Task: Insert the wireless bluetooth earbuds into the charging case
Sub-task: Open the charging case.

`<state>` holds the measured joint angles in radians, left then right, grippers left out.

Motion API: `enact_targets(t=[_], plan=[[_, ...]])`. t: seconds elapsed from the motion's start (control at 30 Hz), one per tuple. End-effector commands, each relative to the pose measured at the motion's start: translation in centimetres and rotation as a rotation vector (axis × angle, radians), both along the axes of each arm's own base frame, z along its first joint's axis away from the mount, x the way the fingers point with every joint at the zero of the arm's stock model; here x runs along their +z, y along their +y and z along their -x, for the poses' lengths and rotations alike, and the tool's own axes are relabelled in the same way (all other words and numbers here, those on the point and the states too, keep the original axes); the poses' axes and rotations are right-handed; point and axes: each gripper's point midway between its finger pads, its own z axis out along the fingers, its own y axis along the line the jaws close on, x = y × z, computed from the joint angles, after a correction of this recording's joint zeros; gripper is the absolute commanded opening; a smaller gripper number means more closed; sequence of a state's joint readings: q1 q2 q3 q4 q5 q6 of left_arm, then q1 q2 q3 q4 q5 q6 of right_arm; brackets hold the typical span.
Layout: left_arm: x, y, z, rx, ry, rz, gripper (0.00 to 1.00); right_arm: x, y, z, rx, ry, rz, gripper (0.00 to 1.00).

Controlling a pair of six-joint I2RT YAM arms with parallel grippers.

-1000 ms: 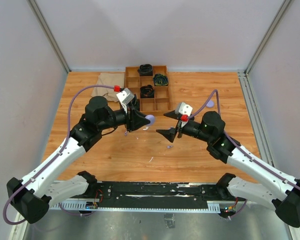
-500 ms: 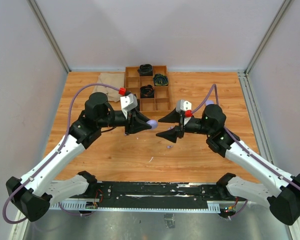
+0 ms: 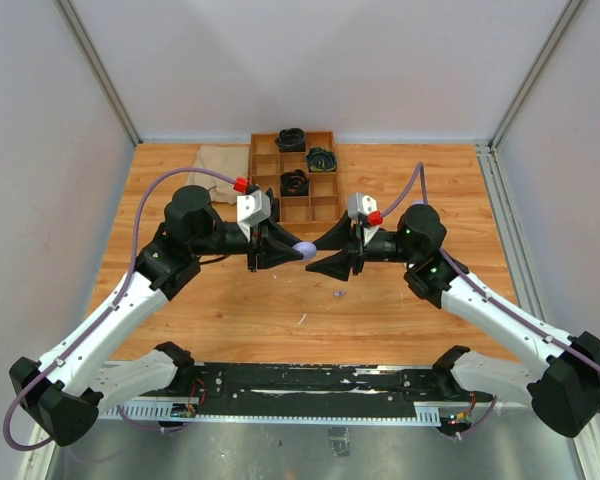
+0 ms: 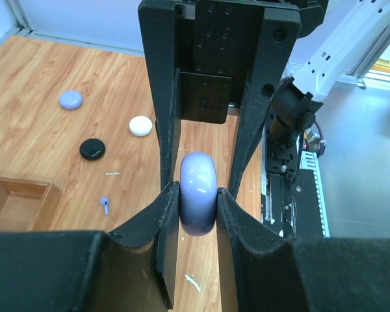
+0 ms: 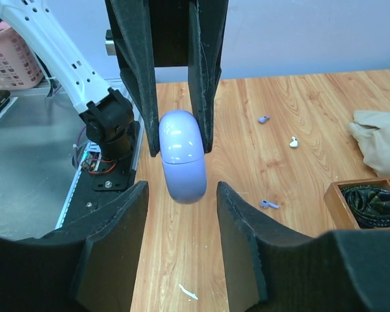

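Wooden bench under two arms meeting in mid-air, lilac charging case pinched between the left jaws, right jaws standing apart on either side of its free end without touching, lilac earbuds and white earbud loose on the bench, outside both jaws

Bright, even overhead light; shadows soft. Highlight streaks on lilac case (wrist-view foreground slightly soft, edges bowed).

Four round cases, four earbuds, one tray, one cloth
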<state>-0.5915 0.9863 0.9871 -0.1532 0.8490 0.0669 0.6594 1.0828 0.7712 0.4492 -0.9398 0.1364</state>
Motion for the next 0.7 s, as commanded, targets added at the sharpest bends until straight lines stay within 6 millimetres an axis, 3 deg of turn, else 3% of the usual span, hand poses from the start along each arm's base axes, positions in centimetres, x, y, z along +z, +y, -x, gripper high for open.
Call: enact_targets(t=[0.0,0.67], plan=[[0.98,-0.07,0.77,-0.032,-0.038,0.035,0.15,2.63,-0.02,0.26,0.035,-0.045,-0.064,0.47],[0.57,-0.39,0.83,-0.051,-0.006,0.029,0.15,2.45,0.31,0.21,0.054,-0.023,-0.071,0.36]])
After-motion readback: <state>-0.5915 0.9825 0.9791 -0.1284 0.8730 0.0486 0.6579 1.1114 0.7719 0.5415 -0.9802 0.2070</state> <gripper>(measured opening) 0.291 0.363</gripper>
